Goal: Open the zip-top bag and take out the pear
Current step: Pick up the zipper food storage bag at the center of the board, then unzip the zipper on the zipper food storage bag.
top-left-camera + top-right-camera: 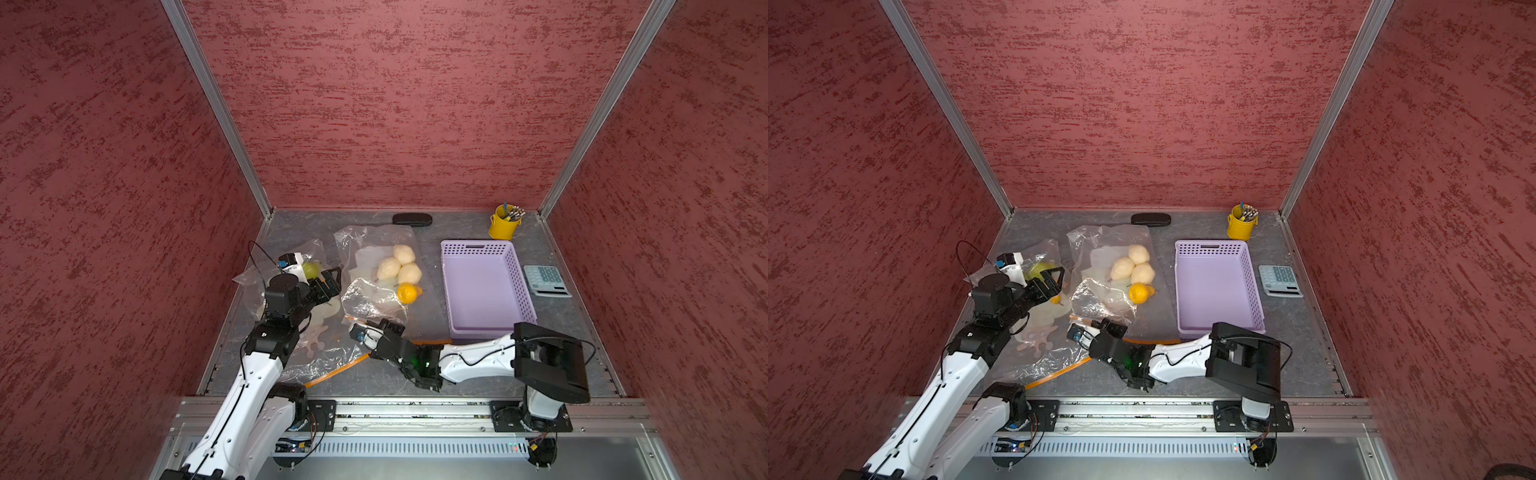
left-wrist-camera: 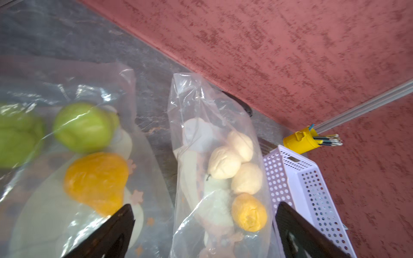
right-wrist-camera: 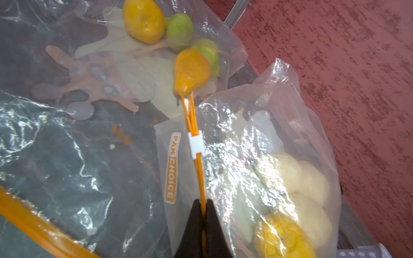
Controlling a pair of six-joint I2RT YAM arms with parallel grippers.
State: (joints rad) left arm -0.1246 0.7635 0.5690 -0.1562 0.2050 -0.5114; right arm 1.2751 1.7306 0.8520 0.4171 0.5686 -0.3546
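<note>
Only right wrist view shows right tool (image 3: 203, 202) pinching orange zip strip (image 3: 201, 174); left tool (image 2: 204, 206) wide

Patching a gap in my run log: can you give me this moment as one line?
step: opening bag | right gripper: shut on zip strip | left gripper: open, empty | pears: inside bag

Cell was boxed in by three red textured walls (image 1: 374, 104), aluminium corner posts (image 1: 217, 108), grey marbled tabletop (image 1: 457, 226), aluminium rail (image 1: 415, 409) across the front. Lighting was even and soft overall.
</note>
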